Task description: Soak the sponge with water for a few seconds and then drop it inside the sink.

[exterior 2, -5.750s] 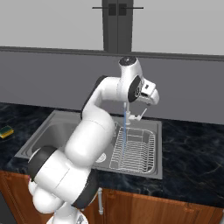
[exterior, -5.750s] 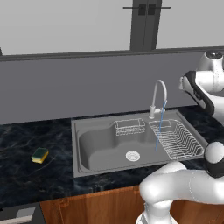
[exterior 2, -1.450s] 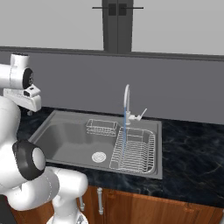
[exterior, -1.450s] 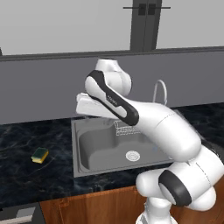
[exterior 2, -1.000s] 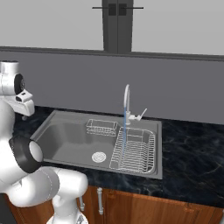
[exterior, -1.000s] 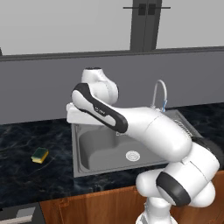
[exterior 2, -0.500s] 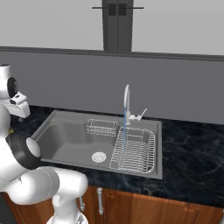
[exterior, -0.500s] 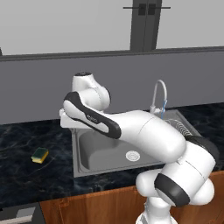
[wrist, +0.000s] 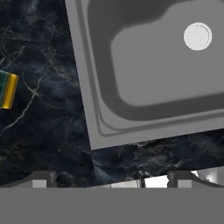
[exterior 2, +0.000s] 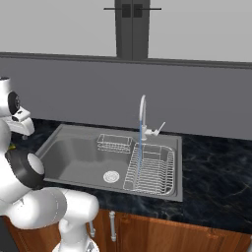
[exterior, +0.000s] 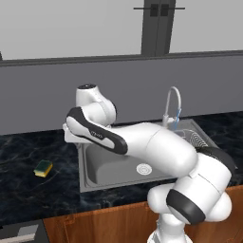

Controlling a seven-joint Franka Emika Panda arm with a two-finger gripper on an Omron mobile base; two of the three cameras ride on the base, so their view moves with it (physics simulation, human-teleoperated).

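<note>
The sponge (exterior: pixel 43 168), yellow with a green top, lies flat on the dark counter left of the sink (exterior: pixel 95 182). In the hand view the sponge (wrist: pixel 6 90) sits at the left edge, beside the sink's rim (wrist: pixel 85 92). My gripper (wrist: pixel 112 179) is open, its fingertips (wrist: pixel 43 178) wide apart with nothing between them. It hovers over the counter near the sink's front left corner, clear of the sponge. Water (exterior 2: pixel 140 152) runs in a thin blue stream from the faucet (exterior 2: pixel 142 110) into the right side of the sink (exterior 2: pixel 54 135).
A wire dish rack (exterior 2: pixel 150 170) fills the sink's right part and a small wire basket (exterior 2: pixel 114 142) hangs at its back. The round drain (wrist: pixel 197 36) is in the basin floor. Dark marble counter (exterior: pixel 28 194) spreads around the sponge; a grey wall stands behind.
My arm has swung left from the faucet across the sink, and the hand has moved further left and lower toward the counter. The sponge has not moved; water keeps running.
</note>
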